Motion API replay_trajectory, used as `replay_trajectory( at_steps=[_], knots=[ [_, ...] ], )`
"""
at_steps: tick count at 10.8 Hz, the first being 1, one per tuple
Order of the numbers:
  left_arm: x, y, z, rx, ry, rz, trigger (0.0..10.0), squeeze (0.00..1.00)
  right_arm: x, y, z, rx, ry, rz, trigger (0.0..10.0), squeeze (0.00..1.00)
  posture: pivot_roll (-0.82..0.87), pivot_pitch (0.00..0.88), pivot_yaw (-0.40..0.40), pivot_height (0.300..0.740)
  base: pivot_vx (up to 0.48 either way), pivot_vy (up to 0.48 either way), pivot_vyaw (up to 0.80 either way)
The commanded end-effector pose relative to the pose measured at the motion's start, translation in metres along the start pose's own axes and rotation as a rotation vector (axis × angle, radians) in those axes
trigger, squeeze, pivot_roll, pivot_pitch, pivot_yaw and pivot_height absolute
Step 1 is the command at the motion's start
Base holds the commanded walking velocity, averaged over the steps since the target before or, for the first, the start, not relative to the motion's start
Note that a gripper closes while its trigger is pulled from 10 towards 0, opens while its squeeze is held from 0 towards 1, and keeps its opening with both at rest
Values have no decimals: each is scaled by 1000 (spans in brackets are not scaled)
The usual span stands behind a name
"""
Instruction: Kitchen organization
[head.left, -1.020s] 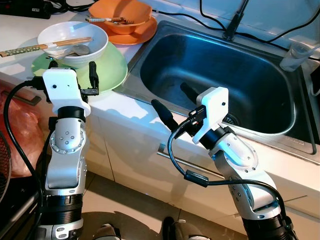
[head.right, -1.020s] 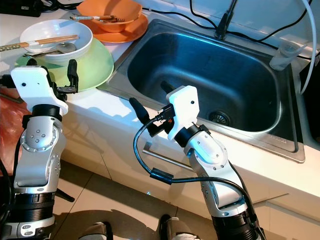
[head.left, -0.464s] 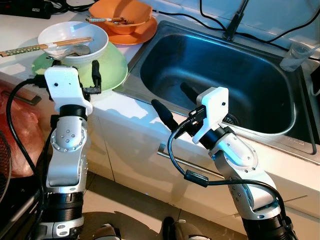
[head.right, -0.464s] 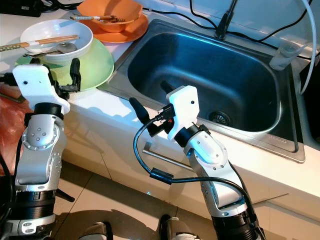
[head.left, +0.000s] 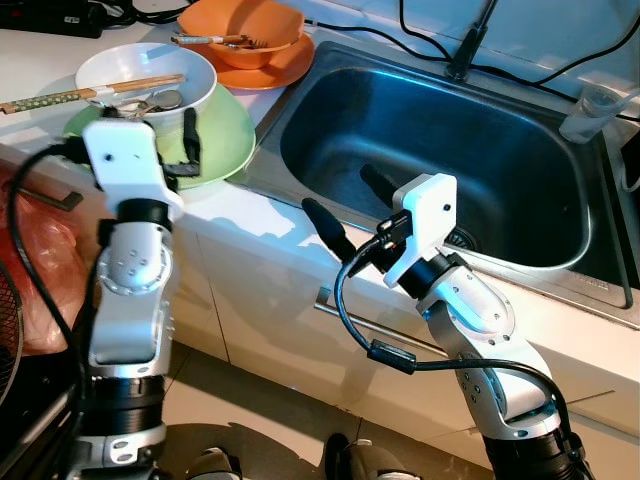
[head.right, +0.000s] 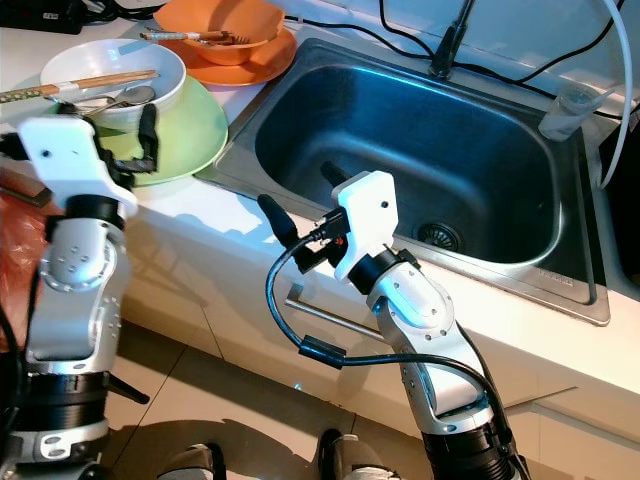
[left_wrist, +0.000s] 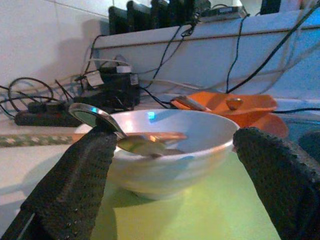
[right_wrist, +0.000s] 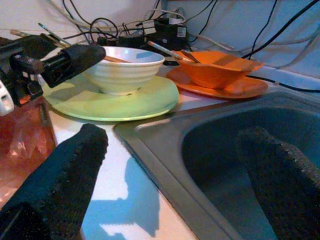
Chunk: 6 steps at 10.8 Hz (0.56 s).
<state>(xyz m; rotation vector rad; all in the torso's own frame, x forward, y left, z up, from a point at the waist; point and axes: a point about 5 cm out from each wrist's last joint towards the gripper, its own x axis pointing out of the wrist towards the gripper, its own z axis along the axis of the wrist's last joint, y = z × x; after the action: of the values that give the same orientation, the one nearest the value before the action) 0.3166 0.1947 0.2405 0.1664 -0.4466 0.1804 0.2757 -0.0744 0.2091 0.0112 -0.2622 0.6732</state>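
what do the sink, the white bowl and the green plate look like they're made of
Sink: brushed stainless steel, grey with soft streaky glare. White bowl: probably glazed ceramic, glossy, faintly ribbed outside in the right wrist view; melamine is possible. Green plate: smooth, dull sheen, either plastic or ceramic.

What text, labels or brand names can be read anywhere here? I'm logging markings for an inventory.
None can be read.
The chopsticks on the white bowl carry a speckled pattern, not letters.
The power strip and black adapters by the wall show pale tags, too small and blurred to read.
The green plate, orange bowl and sink are unmarked.
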Motion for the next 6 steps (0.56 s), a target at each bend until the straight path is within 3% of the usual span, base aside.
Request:
replay_trajectory(
  at_steps=[1,4,6],
  knots=[
    [3,2,3,5,-12,8,10000,0,-2,-1,-2,-8,4,-6,10000,0,-21,166,-106,740,0,0,0],
    [10,23,0,76,-3,93,10000,0,-2,-1,-2,-8,4,-9,10000,0,-23,166,-103,740,0,0,0],
    [7,23,-5,75,23,117,10000,0,-3,-1,-3,-8,7,-12,10000,0,-25,168,-103,740,0,0,0]
  ],
)
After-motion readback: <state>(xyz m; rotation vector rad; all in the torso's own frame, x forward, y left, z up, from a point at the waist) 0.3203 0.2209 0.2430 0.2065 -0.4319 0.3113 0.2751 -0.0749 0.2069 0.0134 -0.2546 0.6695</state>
